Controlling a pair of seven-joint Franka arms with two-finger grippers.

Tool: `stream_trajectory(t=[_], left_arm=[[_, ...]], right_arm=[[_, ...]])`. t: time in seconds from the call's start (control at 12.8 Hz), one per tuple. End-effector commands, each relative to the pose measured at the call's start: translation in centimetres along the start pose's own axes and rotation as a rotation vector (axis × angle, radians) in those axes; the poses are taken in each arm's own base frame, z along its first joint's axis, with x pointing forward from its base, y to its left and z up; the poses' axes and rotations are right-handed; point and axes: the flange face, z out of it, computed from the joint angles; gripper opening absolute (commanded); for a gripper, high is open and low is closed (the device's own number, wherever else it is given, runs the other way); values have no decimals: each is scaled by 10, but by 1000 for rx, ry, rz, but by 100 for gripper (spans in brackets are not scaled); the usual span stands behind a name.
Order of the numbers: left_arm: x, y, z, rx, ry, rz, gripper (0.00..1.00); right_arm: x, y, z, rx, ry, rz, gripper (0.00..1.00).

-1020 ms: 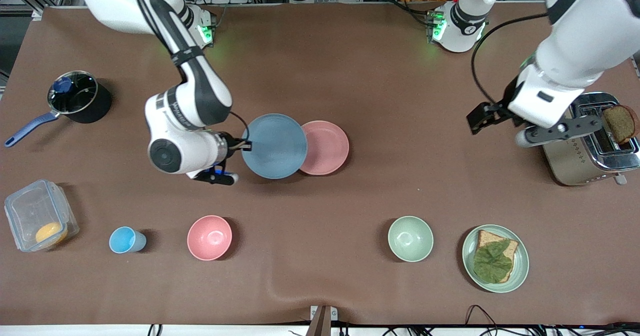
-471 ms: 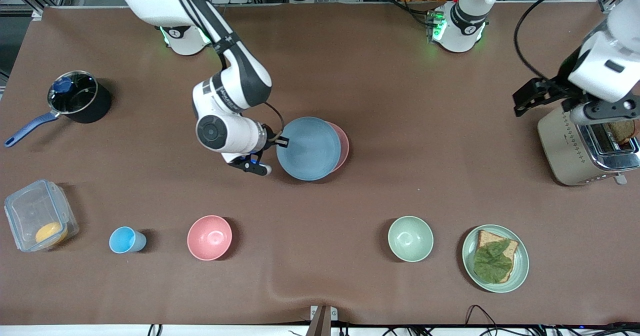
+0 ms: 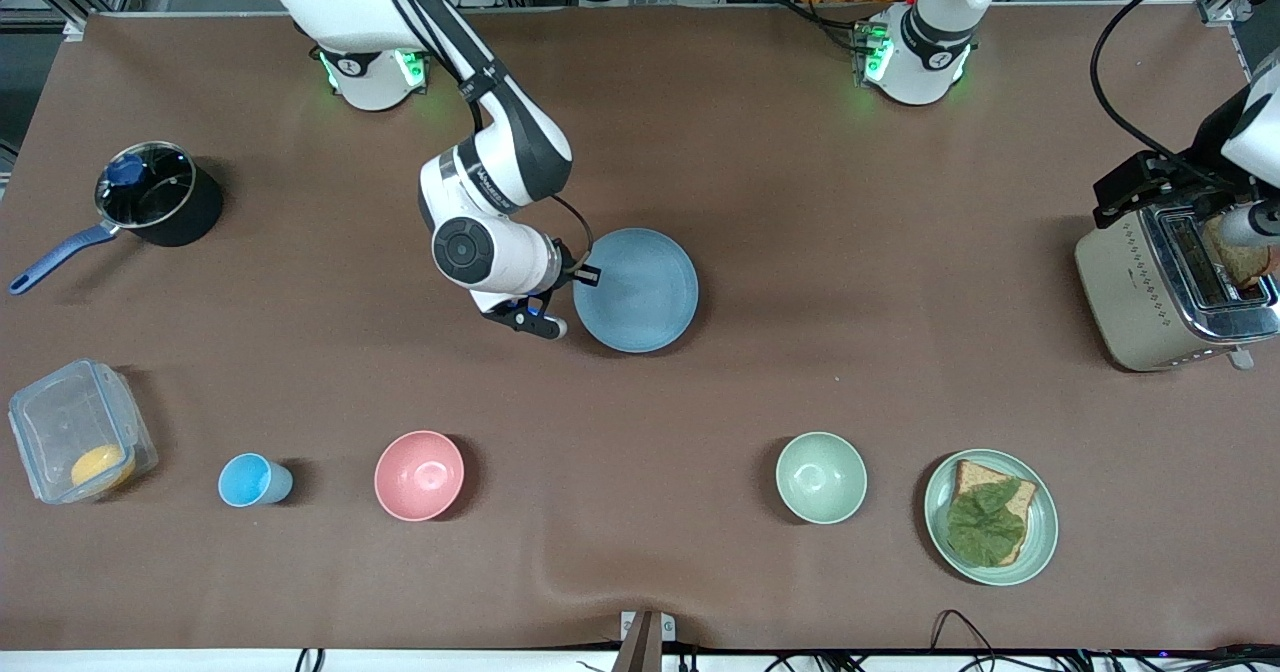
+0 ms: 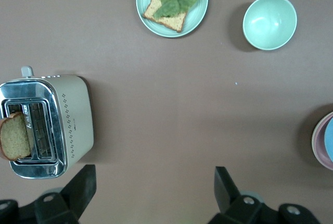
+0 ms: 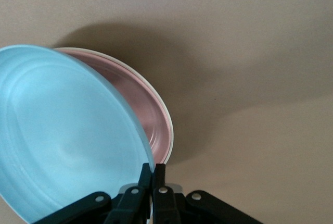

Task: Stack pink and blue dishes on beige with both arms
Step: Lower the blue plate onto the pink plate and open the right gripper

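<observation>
My right gripper is shut on the rim of the light blue plate. It holds the plate tilted just over the pale pink plate. From the front the blue plate covers the pink one completely. A thin cream rim of the beige plate shows under the pink plate's edge; the rest of it is hidden. My left gripper is open and holds nothing. It hangs high over the table beside the toaster.
A pink bowl, blue cup, green bowl and green plate with toast line the edge nearest the front camera. A pot and a plastic box stand at the right arm's end.
The right arm carried the blue plate toward the left arm's end until it came over the pink plate. The left arm drew back toward the toaster.
</observation>
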Motion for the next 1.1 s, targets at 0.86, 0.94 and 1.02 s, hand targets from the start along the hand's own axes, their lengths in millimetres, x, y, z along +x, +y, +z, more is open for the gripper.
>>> stream_trajectory(t=[0.86, 0.94, 1.02], left_arm=[[-10, -8, 19, 12, 40, 71, 100], [-9, -9, 19, 16, 39, 70, 100], [-10, -11, 18, 19, 42, 73, 100]], right_arm=[[6, 19, -44, -9, -17, 52, 100], [14, 33, -63, -25, -10, 21, 100], [25, 52, -85, -34, -1, -18, 100]])
